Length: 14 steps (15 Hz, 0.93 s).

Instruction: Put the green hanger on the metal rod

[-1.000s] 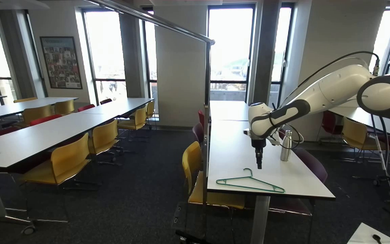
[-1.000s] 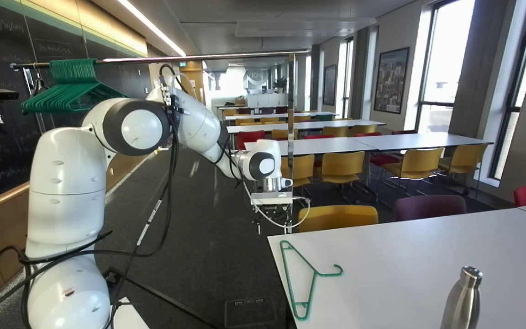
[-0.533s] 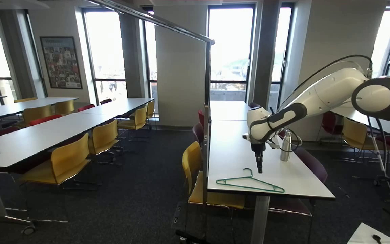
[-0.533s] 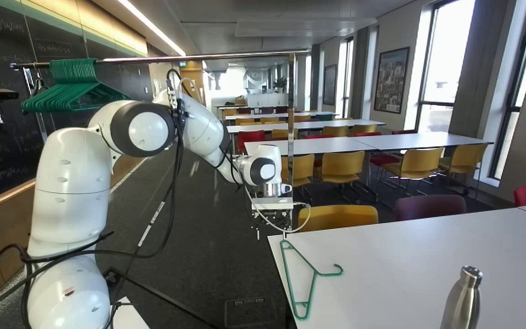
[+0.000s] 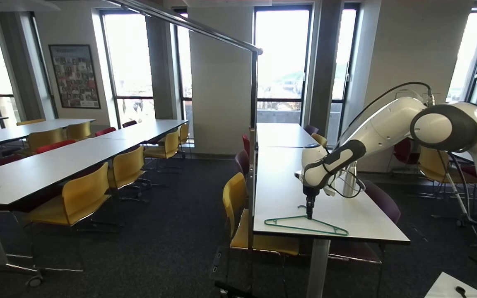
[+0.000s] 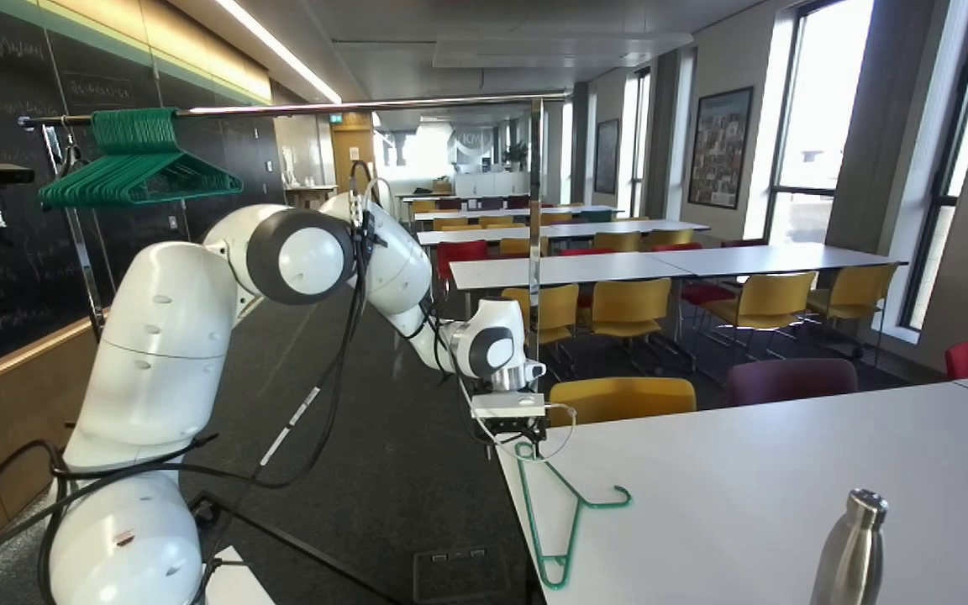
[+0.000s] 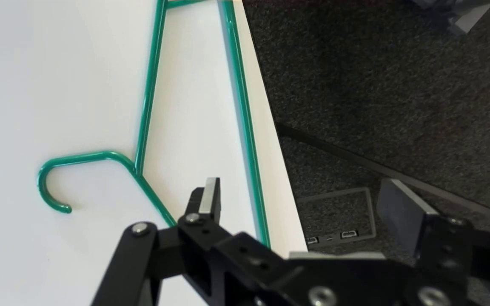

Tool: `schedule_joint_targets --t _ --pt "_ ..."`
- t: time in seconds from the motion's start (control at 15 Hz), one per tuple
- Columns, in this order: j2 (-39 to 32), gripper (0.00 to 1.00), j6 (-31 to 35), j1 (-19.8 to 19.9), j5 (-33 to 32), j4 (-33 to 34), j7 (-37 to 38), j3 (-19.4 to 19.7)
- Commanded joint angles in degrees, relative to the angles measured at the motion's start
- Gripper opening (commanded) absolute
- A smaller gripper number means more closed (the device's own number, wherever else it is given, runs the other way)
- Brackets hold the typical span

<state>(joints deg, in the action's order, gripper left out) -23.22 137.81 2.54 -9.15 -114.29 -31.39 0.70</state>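
Observation:
The green hanger (image 5: 296,228) lies flat on the white table, its long bar along the table's edge. It also shows in an exterior view (image 6: 580,504) and in the wrist view (image 7: 247,123), hook pointing away from that edge. My gripper (image 7: 304,195) is open and empty, above the hanger near its middle. One finger is over the table inside the hanger's outline, the other beyond the edge over the floor. The long bar runs between them. The gripper also shows in both exterior views (image 5: 309,217) (image 6: 513,449). The metal rod (image 6: 442,103) runs high overhead, also in an exterior view (image 5: 205,30).
Several green hangers (image 6: 135,176) hang at one end of the rod. An upright post (image 6: 535,227) carries the rod's other end near the table. A steel bottle (image 6: 854,546) stands on the table (image 6: 744,470). A yellow chair (image 6: 623,402) is by the table's side.
My arm has reached forward and down. The gripper has come lower and over the table's edge at the hanger. The hanger has not moved.

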Motion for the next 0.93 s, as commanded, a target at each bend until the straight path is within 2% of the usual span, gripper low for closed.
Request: schedule_joint_targets --t 0.0,0.13,0.27,0.4,0.47,0.87 --pt "-1.8 1.0 5.1 0.3 -0.9 0.0 5.8 -0.3" --pt "-3.4 1.0 5.0 0.5 -0.6 0.8 6.2 -0.7" --pt "-5.2 1.0 3.0 2.0 0.7 2.0 1.9 -2.4" --pt "-6.5 1.0 -1.9 3.5 3.0 3.5 -1.4 -4.3" --pt "-5.4 1.0 2.4 1.8 0.4 0.9 2.6 -2.6" --pt "-7.1 1.0 -0.8 2.3 0.9 3.0 1.4 -3.4"
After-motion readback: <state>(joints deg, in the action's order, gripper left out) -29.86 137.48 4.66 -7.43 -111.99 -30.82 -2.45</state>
